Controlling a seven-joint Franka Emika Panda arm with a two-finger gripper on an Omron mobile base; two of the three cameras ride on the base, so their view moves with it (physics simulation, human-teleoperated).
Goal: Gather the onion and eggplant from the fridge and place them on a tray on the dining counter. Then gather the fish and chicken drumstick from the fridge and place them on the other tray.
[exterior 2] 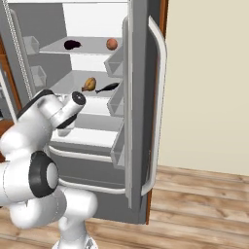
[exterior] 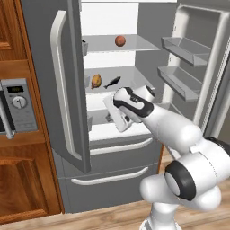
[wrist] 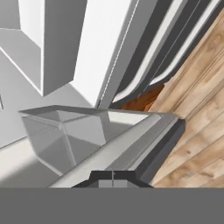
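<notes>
The fridge stands open. On its top shelf lie a round orange-brown onion (exterior: 119, 41) (exterior 2: 112, 44) and a dark eggplant (exterior 2: 72, 44). One shelf down, the golden chicken drumstick (exterior: 96, 81) (exterior 2: 89, 84) lies beside the dark slim fish (exterior: 112, 82) (exterior 2: 108, 88). My gripper (exterior: 112, 120) (wrist: 113, 179) hangs shut and empty in front of the lower shelves, below the fish, pointing sideways. The trays and the dining counter are out of view.
The left fridge door (exterior: 63, 90) and the right door with its bins (exterior: 184, 49) flank my arm. The freezer drawers (exterior: 117, 148) lie below. A microwave (exterior: 15, 105) sits in the wooden cabinet at left. A grey door bin (wrist: 65, 131) is ahead of the hand, with the wood floor (wrist: 197, 109) below.
</notes>
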